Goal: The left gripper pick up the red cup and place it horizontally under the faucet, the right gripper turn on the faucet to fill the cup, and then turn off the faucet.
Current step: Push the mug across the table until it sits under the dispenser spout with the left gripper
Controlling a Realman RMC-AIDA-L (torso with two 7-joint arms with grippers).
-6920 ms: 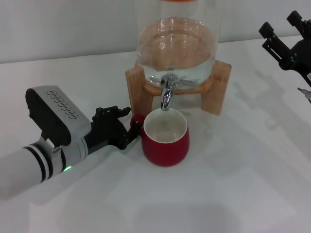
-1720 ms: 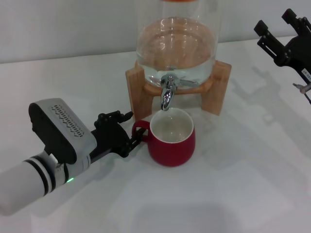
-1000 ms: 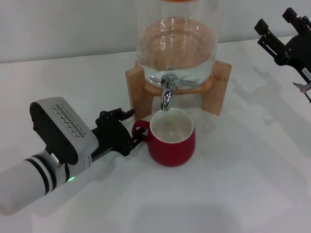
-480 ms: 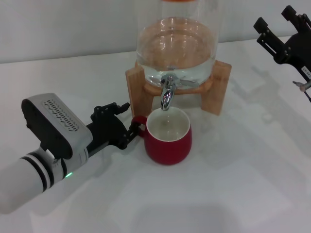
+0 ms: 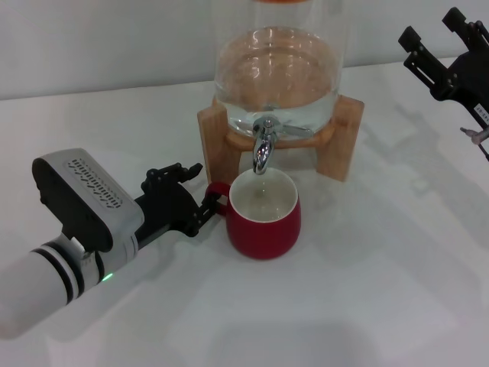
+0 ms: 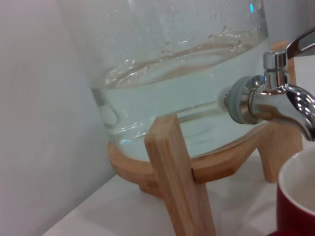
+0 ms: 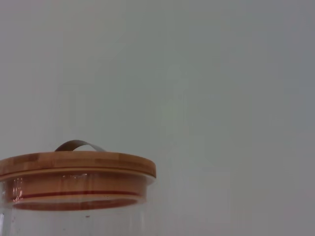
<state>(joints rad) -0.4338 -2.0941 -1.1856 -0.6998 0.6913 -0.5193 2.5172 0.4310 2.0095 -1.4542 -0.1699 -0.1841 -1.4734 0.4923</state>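
Left end effector [image 5: 208,208] reaches low from 8 o'clock, white arm angled up across the surface [image 5: 367,290], black claw fingers part open at the loop handle of the red cup [image 5: 262,214]. Cup: squat, glossy dark red, white inside, upright on the surface with its mouth right under the chrome faucet [image 5: 263,145]. Faucet projects from a clear glass dispenser [image 5: 276,69] (water inside) on a wooden stand [image 5: 348,138]. Right end effector [image 5: 447,57] hangs at 2 o'clock, well apart, slim barred fingers spread, gripping nothing.
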